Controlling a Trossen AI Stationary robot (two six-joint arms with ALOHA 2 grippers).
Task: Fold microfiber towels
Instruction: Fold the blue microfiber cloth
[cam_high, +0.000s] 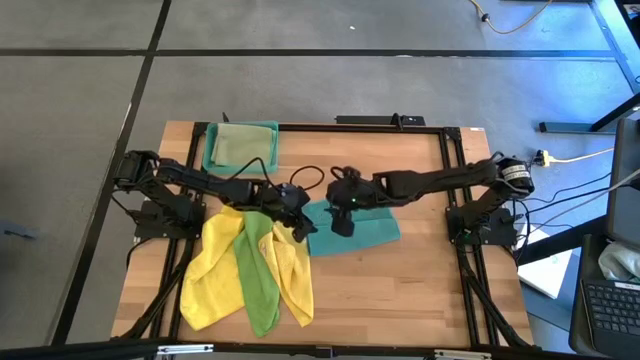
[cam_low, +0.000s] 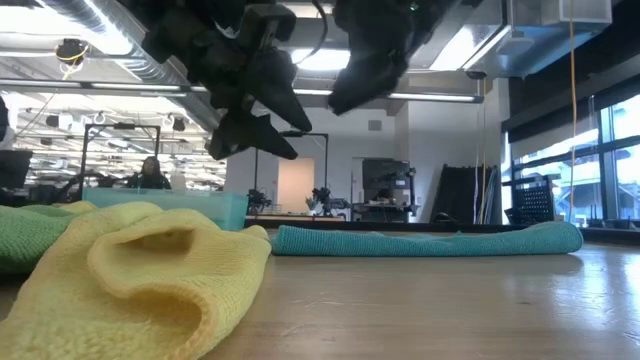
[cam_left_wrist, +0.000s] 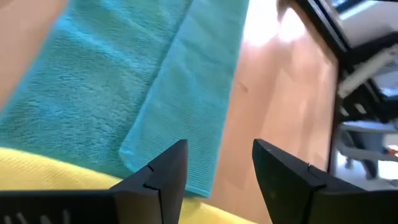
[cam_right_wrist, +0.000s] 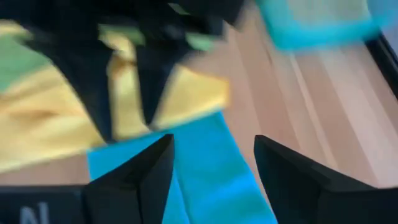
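Note:
A teal towel (cam_high: 368, 232) lies folded flat at the table's middle; in the low view it is a long low band (cam_low: 420, 240). Left of it, two yellow towels (cam_high: 215, 270) (cam_high: 296, 282) and a bright green towel (cam_high: 258, 285) lie crumpled together. A pale olive towel (cam_high: 240, 146) rests in the teal tray (cam_high: 240, 127) at the far left. My left gripper (cam_left_wrist: 217, 171) hangs open above the teal towel's left edge (cam_left_wrist: 180, 118). My right gripper (cam_right_wrist: 214, 158) hangs open just right of it, over the same towel (cam_right_wrist: 205, 186). Both are clear of the cloth (cam_low: 262, 120) (cam_low: 362, 85).
The yellow towel (cam_low: 150, 270) and the green one (cam_low: 30, 235) bulk up at the near left. Bare wood (cam_high: 400, 290) stretches across the table's near right. The two grippers stand close together above the table's middle.

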